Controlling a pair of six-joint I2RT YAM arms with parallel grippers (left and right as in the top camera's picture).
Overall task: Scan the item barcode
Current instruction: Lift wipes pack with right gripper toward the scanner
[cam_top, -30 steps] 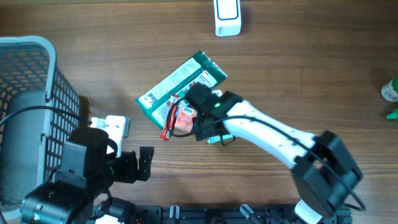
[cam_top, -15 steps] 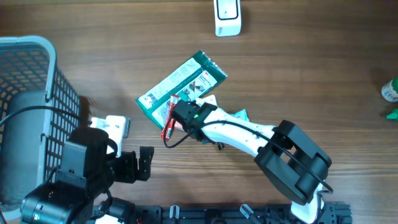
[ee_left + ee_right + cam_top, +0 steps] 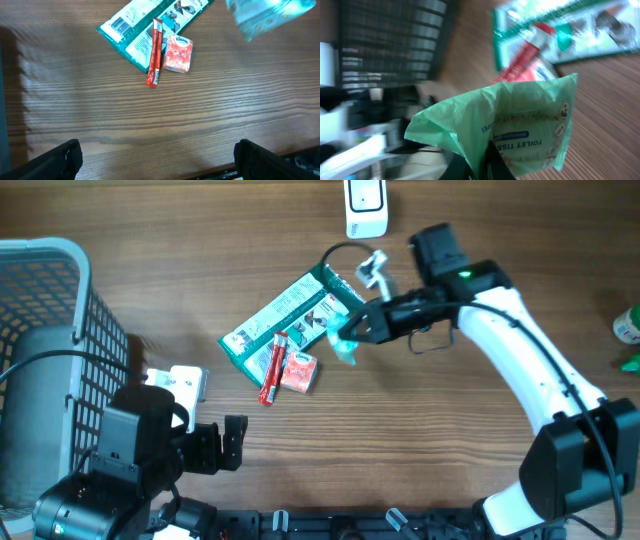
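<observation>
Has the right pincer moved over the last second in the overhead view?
Yes. The right pincer, shut on the pale green tissue packet, has moved away from the red stick, up-frame, toward the white scanner.

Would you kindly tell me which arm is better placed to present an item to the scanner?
Right. The right gripper is shut on the green tissue pack, held up near the white scanner. The left gripper sits open and empty beside the basket.
</observation>
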